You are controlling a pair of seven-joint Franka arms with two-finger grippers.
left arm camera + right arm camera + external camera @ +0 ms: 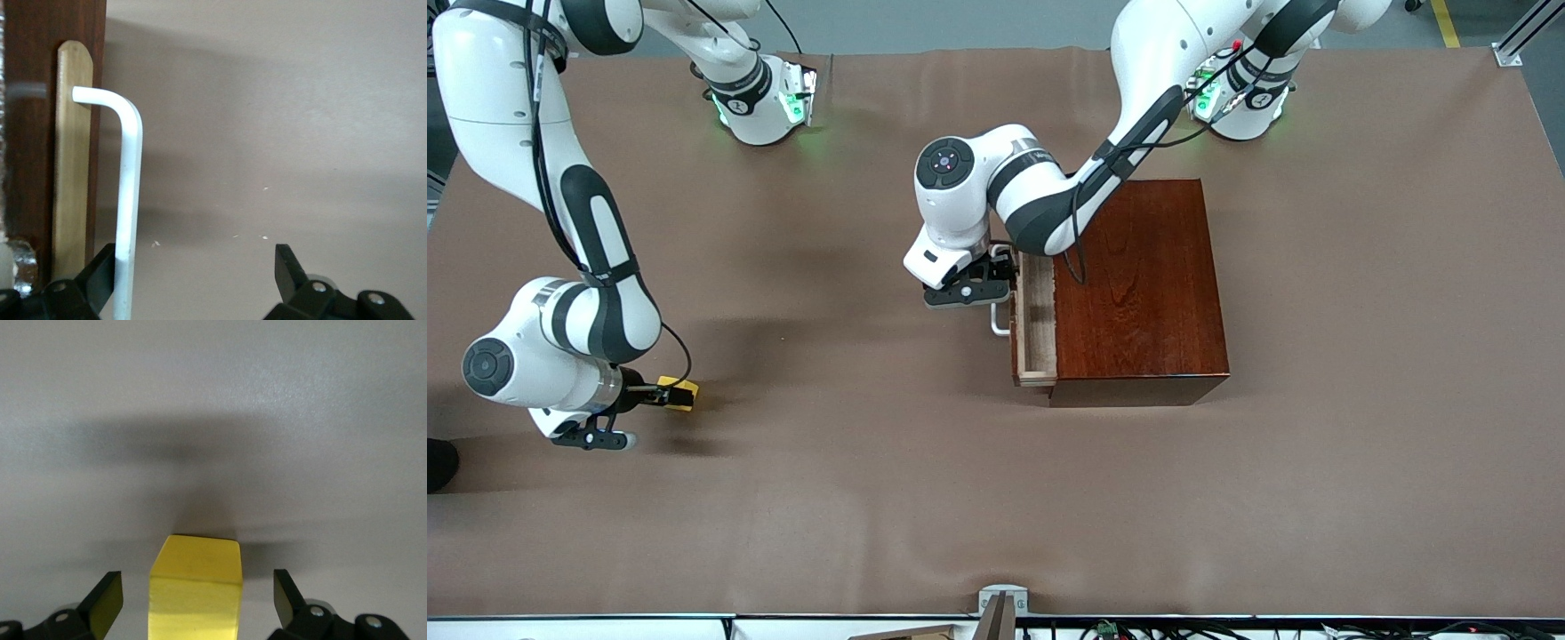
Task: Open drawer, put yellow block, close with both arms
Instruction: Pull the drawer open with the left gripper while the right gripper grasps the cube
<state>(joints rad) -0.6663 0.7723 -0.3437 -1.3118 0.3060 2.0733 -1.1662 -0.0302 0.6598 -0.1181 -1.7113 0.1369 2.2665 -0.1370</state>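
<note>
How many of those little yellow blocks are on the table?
1. The yellow block sits on the table toward the right arm's end, between the open fingers of the right gripper. The part-open drawer shows none; its covered part could hide more.

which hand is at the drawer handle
The left hand, open, one finger beside the white handle of the drawer. The right hand is open around the yellow block.

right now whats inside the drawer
The drawer is pulled partly out and its visible tray shows bare pale wood. The part under the wooden box is hidden. The yellow block sits between the open right gripper fingers.
</note>
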